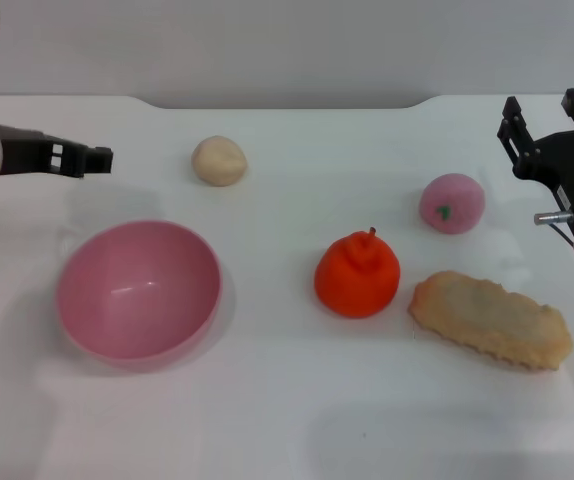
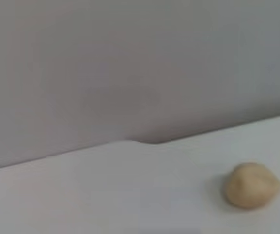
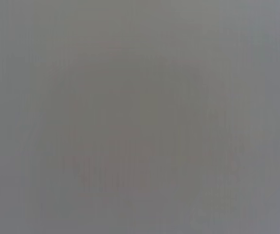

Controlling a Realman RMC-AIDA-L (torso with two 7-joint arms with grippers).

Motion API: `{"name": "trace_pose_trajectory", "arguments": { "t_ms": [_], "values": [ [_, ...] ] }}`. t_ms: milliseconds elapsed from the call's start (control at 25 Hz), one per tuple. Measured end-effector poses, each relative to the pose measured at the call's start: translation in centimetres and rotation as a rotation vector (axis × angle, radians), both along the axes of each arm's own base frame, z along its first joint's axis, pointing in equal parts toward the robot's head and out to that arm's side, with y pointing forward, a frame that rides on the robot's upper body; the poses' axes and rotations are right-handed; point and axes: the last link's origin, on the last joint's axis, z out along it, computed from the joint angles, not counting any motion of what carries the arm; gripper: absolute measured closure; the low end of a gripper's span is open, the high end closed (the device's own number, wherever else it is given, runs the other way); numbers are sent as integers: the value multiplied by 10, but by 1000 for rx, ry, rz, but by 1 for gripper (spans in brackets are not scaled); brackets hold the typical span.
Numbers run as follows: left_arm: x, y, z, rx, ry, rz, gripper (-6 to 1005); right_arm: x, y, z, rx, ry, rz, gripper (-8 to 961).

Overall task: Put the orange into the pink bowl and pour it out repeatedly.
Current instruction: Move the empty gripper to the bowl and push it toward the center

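Nothing is held: bowl (image 1: 137, 290) and orange (image 1: 357, 275) are set well apart on the surface (image 1: 287, 420). Right pincer (image 1: 544, 118) is spread empty at the far right edge; whether the left pincer (image 1: 95, 158) is open cannot be told.

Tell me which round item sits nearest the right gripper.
The small pink fruit with a green mark, just beside the right gripper; orange and beige ball sit farther.

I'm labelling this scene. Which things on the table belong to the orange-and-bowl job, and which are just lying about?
Belong to the job:
- orange, mid-table, not yet in the bowl
- pink bowl, empty, on the robot's left

Just lying about:
- beige ball, at the back
- small pink fruit, on the right
- tan bread-like piece, right of the orange
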Motion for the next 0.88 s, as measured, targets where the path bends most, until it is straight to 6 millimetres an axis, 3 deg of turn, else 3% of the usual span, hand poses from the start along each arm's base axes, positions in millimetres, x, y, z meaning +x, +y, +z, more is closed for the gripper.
{"name": "trace_pose_trajectory", "arguments": {
  "t_ms": [280,880],
  "values": [
    [15,-21,7,-35,59,-3,193,1,0,0,0,0,-2,277],
    [-9,-31,-23,-159,65,126,191,-1,2,1,3,3,0,277]
  ]
}}
